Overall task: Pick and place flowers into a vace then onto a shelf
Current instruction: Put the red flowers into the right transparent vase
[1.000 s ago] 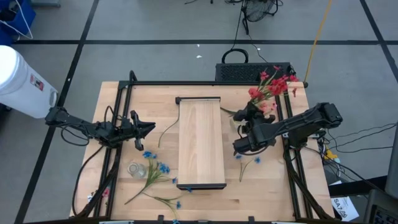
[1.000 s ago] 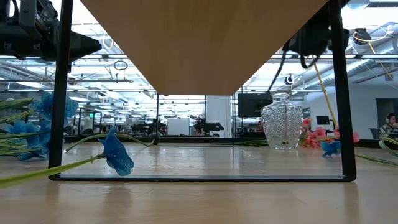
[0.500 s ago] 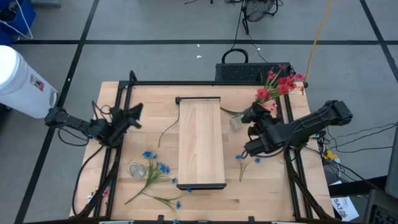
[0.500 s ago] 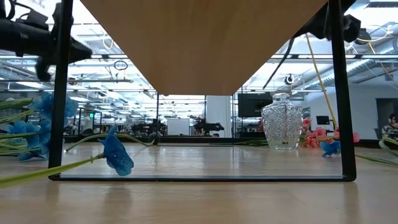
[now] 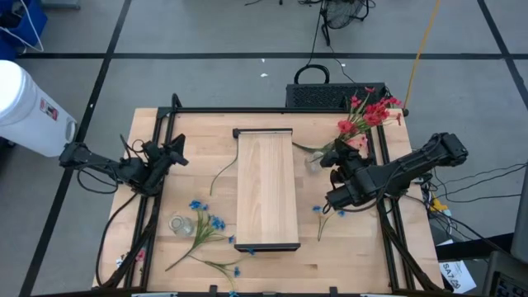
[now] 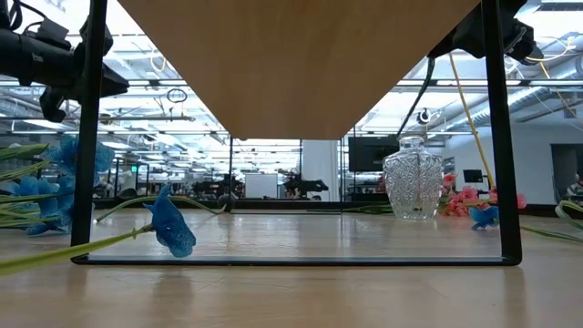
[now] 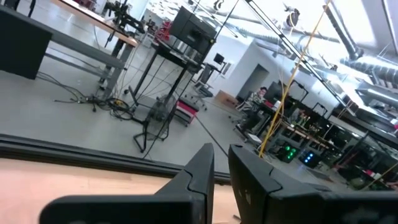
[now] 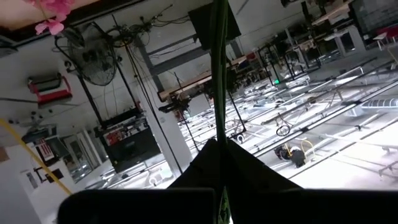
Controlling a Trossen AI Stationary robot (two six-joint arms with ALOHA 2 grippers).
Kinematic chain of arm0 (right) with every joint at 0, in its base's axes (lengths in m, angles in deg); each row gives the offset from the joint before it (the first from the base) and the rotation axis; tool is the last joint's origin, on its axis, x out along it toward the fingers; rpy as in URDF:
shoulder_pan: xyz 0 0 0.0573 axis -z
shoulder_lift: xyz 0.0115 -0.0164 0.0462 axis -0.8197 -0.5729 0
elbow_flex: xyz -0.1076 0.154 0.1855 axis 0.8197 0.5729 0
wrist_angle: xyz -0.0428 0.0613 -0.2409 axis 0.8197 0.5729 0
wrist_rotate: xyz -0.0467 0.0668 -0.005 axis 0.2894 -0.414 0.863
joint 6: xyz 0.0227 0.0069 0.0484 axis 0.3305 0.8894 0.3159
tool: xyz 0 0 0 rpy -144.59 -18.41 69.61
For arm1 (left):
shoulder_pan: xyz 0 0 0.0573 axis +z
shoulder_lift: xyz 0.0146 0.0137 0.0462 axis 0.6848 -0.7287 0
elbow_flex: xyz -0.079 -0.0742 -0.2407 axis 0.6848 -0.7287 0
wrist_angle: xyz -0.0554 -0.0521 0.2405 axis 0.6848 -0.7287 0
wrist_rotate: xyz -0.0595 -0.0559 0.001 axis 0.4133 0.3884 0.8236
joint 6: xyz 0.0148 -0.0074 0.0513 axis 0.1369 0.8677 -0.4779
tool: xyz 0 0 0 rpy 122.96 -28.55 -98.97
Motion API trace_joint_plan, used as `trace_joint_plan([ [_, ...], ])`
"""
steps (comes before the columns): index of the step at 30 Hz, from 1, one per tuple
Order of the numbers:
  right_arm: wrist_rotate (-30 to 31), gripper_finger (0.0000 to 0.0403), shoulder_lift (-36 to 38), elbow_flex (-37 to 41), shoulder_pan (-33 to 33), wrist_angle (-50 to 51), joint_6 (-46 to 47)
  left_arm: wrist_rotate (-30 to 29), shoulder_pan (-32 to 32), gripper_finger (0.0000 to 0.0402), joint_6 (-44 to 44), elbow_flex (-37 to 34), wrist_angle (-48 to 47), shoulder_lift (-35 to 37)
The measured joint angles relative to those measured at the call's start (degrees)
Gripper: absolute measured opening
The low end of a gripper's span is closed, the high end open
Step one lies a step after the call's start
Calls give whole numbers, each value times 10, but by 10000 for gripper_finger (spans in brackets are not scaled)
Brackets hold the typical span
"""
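Clamping a green stem, the right gripper [image 5: 334, 154] sits at the right of centre in the high view, fingers pressed together on the red-pink flowers [image 5: 368, 113], whose blossoms fan out toward the upper right, past the table's black frame. In the right wrist view the stem [image 8: 217, 74] runs straight up from between the closed fingertips [image 8: 205, 163]. A clear glass vase [image 5: 313, 160] stands just beside that gripper; the low view shows it upright [image 6: 412, 178] on the tabletop. The left gripper [image 5: 175, 154] hovers at the left of the frame, holding nothing, its fingers [image 7: 198, 173] parted only by a narrow slit. The shelf [image 5: 266, 189] lies lengthwise in the middle of the table. Blue flowers [image 5: 203, 234] lie loose at lower left beside a small glass [image 5: 181, 224], and one blue sprig [image 5: 329, 216] rests right of the shelf.
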Motion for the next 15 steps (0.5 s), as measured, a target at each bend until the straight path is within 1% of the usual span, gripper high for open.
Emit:
trace_joint_plan([
  [5,13,0,17,0,7,2,1,0,0,51,0,0,0,0],
  [11,29,1,20,0,11,0,-19,0,0,51,0,0,0,0],
  [15,40,4,22,0,15,0,-52,0,0,51,0,0,0,0],
])
